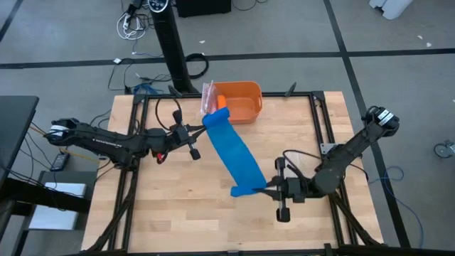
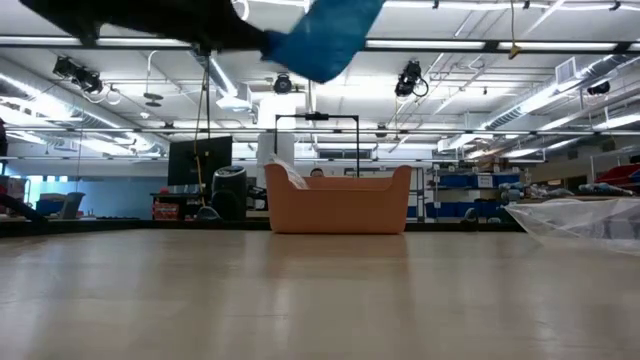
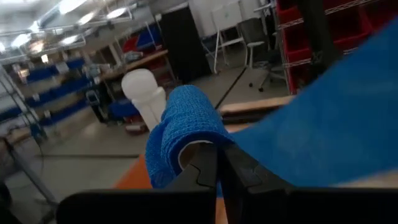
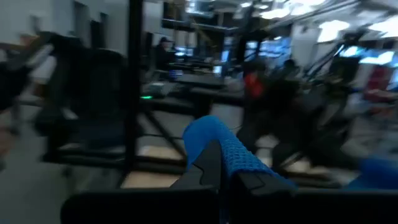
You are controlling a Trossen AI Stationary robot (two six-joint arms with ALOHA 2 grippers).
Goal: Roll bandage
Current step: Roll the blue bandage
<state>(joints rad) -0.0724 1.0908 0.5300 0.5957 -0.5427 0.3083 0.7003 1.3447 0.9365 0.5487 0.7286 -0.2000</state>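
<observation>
The bright blue bandage (image 1: 233,158) is a long flat strip spanning between my two grippers, above the wooden table (image 1: 178,213). My left gripper (image 1: 201,132) is shut on its far end, near the orange bin. My right gripper (image 1: 264,189) is shut on its near end. In the low view the bandage (image 2: 325,35) shows high above the tabletop. My left gripper pinches the bandage's far end (image 3: 186,134) between its two fingers, coming level from the table's left. The cloth is wound at the fingertips in a roll with a hollow core, and the strip (image 3: 323,124) runs away from it, clear of the table. My right gripper pinches the bandage's near end (image 4: 219,144) between its two fingers, coming level from the table's right. The cloth bulges up over the fingertips. The end (image 1: 245,190) is lifted clear of the table.
An orange bin (image 1: 240,101) stands at the table's far edge, with a clear plastic bag (image 1: 208,96) and a small orange cylinder (image 1: 222,102) at its left side. The black frame rails (image 1: 135,171) run along the table's left and right sides. The bare wood (image 1: 178,213) lies under the bandage.
</observation>
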